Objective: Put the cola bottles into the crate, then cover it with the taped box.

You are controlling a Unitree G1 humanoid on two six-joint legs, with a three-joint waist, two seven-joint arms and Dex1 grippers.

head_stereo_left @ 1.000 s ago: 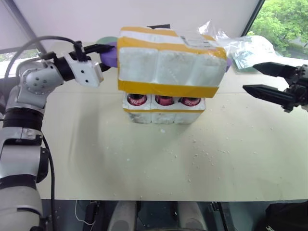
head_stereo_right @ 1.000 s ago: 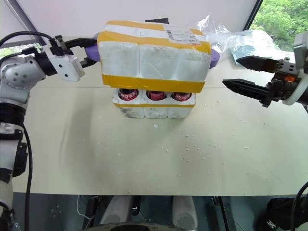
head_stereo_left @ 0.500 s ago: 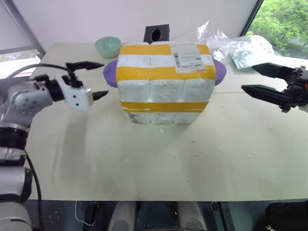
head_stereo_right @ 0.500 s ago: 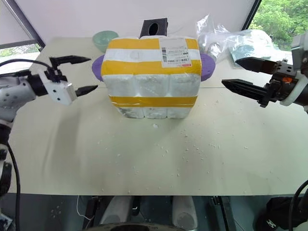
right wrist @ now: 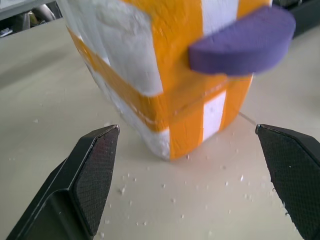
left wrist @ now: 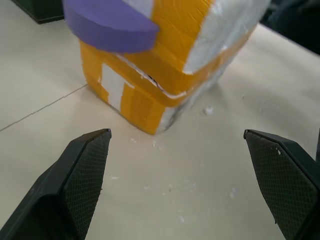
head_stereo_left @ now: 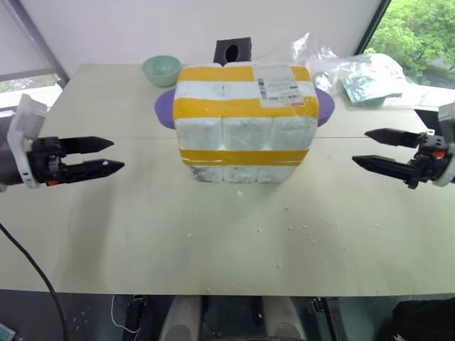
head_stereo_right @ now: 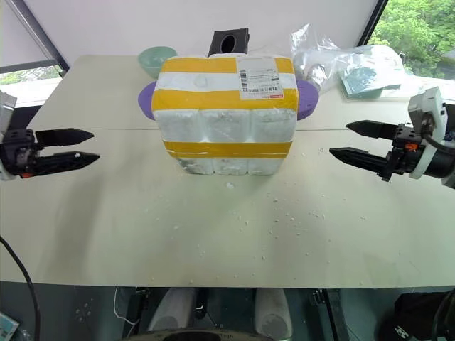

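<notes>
Pale green bowl (head_stereo_left: pixel 161 69) at far left of beige table (head_stereo_left: pixel 213 241). Black tissue box (head_stereo_left: pixel 232 50) at far edge, middle. Crumpled clear plastic bags (head_stereo_left: pixel 355 71) far right, perhaps holding something teal. White crumbs (head_stereo_left: pixel 291 229) scattered on tabletop.

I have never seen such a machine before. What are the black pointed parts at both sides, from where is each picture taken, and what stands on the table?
This is a humanoid robot with two arms. The black pointed parts are its jaws: the left gripper and the right gripper, both open and holding nothing. Two pictures come from the camera on its head, looking down over the beige table. The other two come from cameras on each wrist, looking along the fingers. In the middle stands the white styrofoam box with yellow tape stripes, set down over the low crate, whose yellow-taped rim shows beneath it. Purple foam handles stick out at its sides. Behind it are a green bowl, a small black tissue box and clear plastic bags.
</notes>
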